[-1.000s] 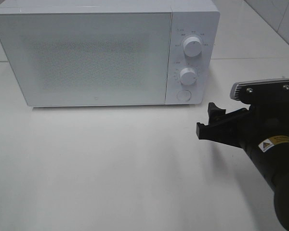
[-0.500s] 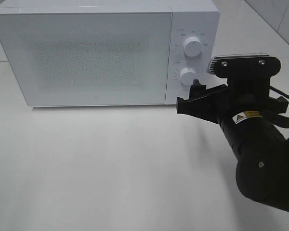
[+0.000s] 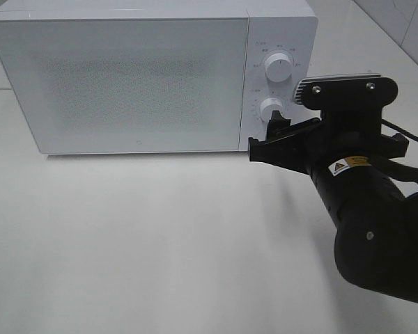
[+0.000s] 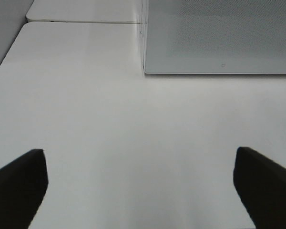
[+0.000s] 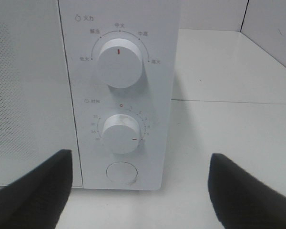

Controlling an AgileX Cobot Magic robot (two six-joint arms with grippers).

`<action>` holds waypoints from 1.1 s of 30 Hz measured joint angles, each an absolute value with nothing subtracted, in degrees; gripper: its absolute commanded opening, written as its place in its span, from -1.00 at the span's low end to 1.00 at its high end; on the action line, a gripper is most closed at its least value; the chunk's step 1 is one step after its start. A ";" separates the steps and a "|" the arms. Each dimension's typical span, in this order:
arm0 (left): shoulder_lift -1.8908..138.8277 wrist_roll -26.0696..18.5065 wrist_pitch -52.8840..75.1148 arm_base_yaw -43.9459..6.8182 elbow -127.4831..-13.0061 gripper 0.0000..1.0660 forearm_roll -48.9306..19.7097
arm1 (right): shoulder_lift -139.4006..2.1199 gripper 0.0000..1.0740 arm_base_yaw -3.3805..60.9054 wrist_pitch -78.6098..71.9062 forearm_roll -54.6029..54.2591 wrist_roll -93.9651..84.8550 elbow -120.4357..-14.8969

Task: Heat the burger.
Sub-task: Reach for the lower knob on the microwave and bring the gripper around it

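My right gripper (image 3: 265, 139) hangs spread wide and empty before the white microwave's (image 3: 296, 35) lower dial (image 5: 121, 133). The frosted door (image 3: 125, 83) is closed. My left gripper (image 4: 140, 191) is spread and empty too.

Swung the right arm (image 3: 366, 209) up and leftward from the right edge of the frame toward the microwave (image 3: 125, 83). Brought the jaws in front of its control panel, just under the lower knob (image 3: 270, 108). Now hides the round button (image 5: 122, 172) in the high view.

A high camera looks down at the white boxy microwave (image 3: 125, 76); the right wrist view faces its control panel (image 5: 119, 95) closely, the left wrist view its door (image 4: 219, 33).
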State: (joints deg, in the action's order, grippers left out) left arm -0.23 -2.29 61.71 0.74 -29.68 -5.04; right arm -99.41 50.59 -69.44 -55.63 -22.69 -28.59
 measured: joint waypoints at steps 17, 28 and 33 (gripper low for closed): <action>-0.23 -2.29 61.71 0.74 -29.68 0.83 -5.04 | -109.61 0.42 43.43 -69.33 -49.39 -19.65 -37.41; -0.23 -2.29 61.71 0.74 -29.68 0.83 -5.04 | -114.42 0.42 41.08 -67.95 -46.35 -19.65 -42.80; -0.23 -2.29 61.71 0.74 -29.68 0.83 -5.04 | -116.77 0.42 40.51 -66.46 -45.55 -19.65 -45.21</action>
